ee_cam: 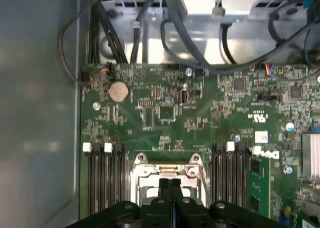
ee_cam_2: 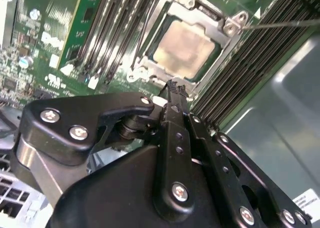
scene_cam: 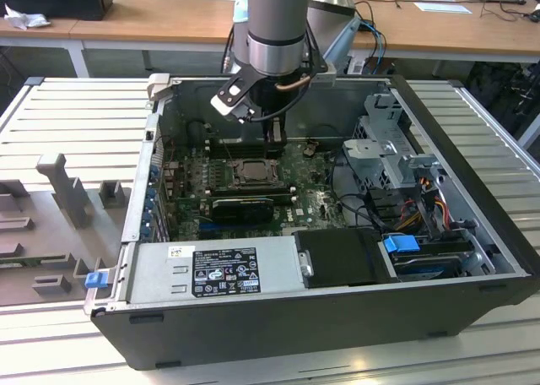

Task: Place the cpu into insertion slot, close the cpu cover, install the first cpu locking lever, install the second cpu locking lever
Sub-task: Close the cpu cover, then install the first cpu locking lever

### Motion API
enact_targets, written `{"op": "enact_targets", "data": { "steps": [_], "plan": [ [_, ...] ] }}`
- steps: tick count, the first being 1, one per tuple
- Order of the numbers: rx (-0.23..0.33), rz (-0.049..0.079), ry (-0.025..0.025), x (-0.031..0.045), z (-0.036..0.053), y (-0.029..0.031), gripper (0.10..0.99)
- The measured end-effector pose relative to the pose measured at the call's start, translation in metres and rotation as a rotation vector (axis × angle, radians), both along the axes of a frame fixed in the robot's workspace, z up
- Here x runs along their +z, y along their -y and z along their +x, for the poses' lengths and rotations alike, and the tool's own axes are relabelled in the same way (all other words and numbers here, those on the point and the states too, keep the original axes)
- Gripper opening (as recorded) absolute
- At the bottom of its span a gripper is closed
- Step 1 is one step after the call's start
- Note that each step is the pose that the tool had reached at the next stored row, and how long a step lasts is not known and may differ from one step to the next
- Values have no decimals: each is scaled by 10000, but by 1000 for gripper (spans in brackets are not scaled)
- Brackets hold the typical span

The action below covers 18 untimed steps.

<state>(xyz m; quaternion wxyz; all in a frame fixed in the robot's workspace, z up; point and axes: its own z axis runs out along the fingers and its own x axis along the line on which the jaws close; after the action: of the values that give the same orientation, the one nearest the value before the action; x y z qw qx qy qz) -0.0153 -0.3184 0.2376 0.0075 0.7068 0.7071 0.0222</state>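
"Down inside the open computer case [scene_cam: 354, 313], where was the gripper [scene_cam: 272, 138]?"

"It hung from the arm over the green circuit board [ee_cam: 150, 118], just above the insertion slot [scene_cam: 251, 171]. In both wrist views its two black fingers [ee_cam: 164, 188] were pressed together along their length, with nothing between them."

"And the cpu [ee_cam_2: 184, 47]?"

"It lay flat in the slot, pale silver-beige face up, as the second wrist view showed. The fingertips hovered near one edge of the socket. I could not tell whether they touched the metal."

"Was the cpu cover [ee_cam_2: 150, 64] down?"

"It looked so. The silvery frame lay around the chip, which showed through its window. A thin metal rod [ee_cam_2: 285, 23] ran out from one corner of the socket across the long black memory slots [ee_cam_2: 250, 58]. Whether it was latched I could not tell."

"What else lay near?"

"Memory slots flanked the socket on both sides in the first wrist view. A round coin battery [ee_cam: 119, 91] sat on the board beyond them, well apart from the gripper."
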Motion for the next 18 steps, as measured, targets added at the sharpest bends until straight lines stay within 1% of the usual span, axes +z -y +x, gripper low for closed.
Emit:
{"op": "enact_targets", "data": {
  "steps": [1, 2, 3, 5, 7, 14, 16, 18],
  "plan": [
    [1, 0, -16, -9, -29, 0, 106],
    [-1, -2, -22, -23, -108, 1, 106],
    [1, -3, -24, -29, -160, 1, 106],
    [-1, -1, -23, -37, -233, 0, 106],
    [-2, 1, -22, -41, -285, -1, 106],
    [1, -2, -25, -39, -326, -1, 106],
    [-1, -1, -24, 26, -326, -1, 106],
    [-1, 0, -23, 119, -326, -2, 106]
  ]
}}
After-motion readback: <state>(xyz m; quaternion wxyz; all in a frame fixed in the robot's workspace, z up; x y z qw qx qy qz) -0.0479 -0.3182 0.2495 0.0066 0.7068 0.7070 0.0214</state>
